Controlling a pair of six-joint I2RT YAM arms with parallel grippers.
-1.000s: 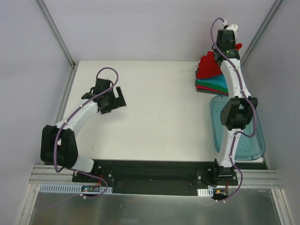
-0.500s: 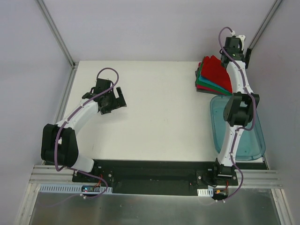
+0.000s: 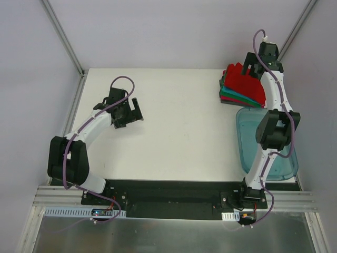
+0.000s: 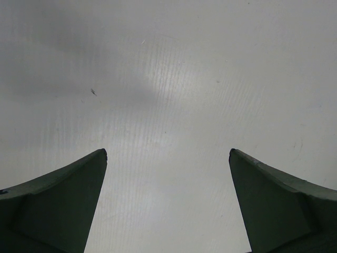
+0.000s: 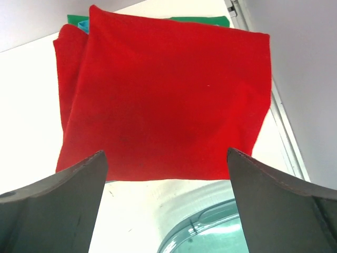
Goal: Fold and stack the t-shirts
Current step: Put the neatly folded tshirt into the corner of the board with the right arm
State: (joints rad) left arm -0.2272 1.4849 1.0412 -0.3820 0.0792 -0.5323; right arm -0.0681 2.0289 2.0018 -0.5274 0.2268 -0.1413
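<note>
The folded red t-shirt lies flat atop the stack of t-shirts, just ahead of the right gripper, whose jaws are spread wide and empty, and the left gripper hangs equally wide over the table, so with no unfolded shirt in view the task looks about finished.

The white-and-black left arm bends from its near-left base toward the centre. Its black two-finger left gripper sits low with jaws wide apart. The white-and-black right arm stretches to the far right corner. Its right gripper has jaws fully spread and holds nothing.
</note>
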